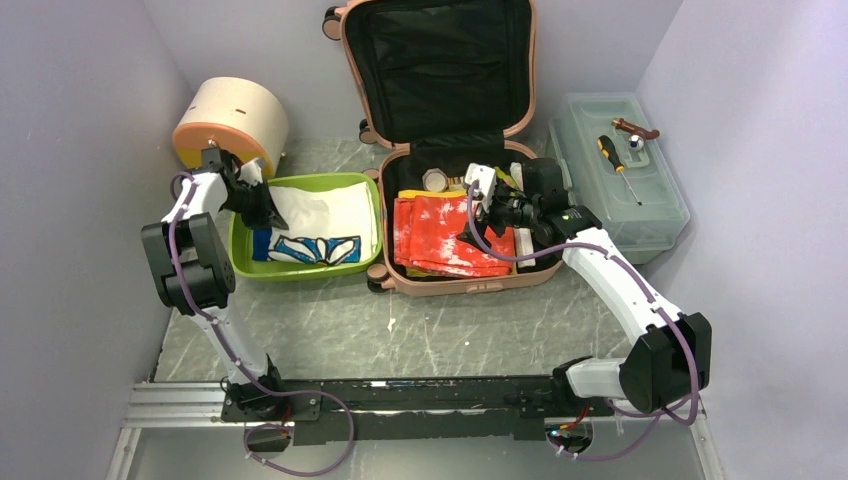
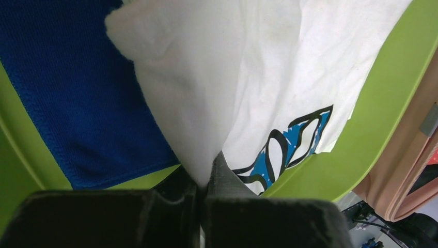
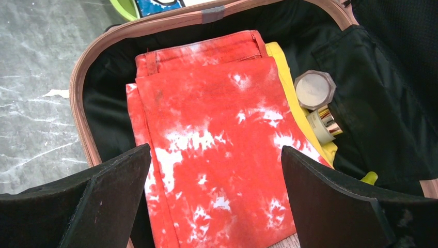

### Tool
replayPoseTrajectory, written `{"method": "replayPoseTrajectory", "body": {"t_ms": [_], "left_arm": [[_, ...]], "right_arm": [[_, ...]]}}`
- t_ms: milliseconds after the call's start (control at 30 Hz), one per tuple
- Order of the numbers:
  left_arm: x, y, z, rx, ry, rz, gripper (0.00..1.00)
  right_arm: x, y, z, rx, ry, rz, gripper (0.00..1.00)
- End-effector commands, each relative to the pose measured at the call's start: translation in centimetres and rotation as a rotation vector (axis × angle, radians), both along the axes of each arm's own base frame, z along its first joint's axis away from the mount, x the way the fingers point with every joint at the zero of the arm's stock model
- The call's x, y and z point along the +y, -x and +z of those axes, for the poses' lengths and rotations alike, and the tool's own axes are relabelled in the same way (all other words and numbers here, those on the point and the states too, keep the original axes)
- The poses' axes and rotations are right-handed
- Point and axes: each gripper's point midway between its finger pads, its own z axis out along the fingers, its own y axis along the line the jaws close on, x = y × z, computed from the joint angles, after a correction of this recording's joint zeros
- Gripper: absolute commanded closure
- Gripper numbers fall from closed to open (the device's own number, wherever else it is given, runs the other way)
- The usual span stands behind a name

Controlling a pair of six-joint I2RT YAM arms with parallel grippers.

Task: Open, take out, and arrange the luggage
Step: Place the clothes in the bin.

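Luggage [image 1: 470,287] sits open at the back of the table [image 1: 420,330], lid upright. Your left fingers [image 2: 222,178] are pinched on the white cloth [image 2: 258,77], down in the green tray [image 1: 305,181] beside a blue cloth [image 2: 67,93], probably to place it. Right fingers [image 3: 330,206] are spread wide over the red garment [image 3: 217,144] inside the luggage, poised to grab. Yellow cloth [image 3: 289,82] and jars [image 3: 314,90] lie alongside.

Four containers, four cloths, five small items.

One salmon-pink hard-shell suitcase [image 1: 470,286], one lime-green plastic tray [image 1: 310,272], one cream half-round box [image 1: 235,115], one translucent grey-green toolbox [image 1: 640,215]; one folded red-and-white tie-dyed cloth [image 3: 222,155], one yellow cloth [image 3: 285,77], one white cloth printed in blue and black [image 2: 289,67], one blue knit cloth [image 2: 67,103]; one octagonal-lidded jar [image 3: 314,89], one gold-banded bottle [image 3: 325,124], one black-and-yellow-handled screwdriver [image 1: 618,168], one brown piece [image 1: 636,127], one small silver piece [image 1: 636,143].
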Motion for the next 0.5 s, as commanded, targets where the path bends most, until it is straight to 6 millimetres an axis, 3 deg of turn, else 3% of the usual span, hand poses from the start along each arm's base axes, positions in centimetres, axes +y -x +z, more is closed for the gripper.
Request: {"method": "replayPoseTrajectory", "body": {"t_ms": [0,467], "left_arm": [[0.8,-1.1,2.2,-0.115,-0.073,-0.01,1.0],[2.5,-1.5,2.5,-0.142,-0.173,-0.034,1.0]], "right_arm": [[0.2,0.0,0.7,-0.026,-0.017,0.025,0.0],[0.2,0.2,0.6,-0.025,-0.015,0.031,0.0]]}}
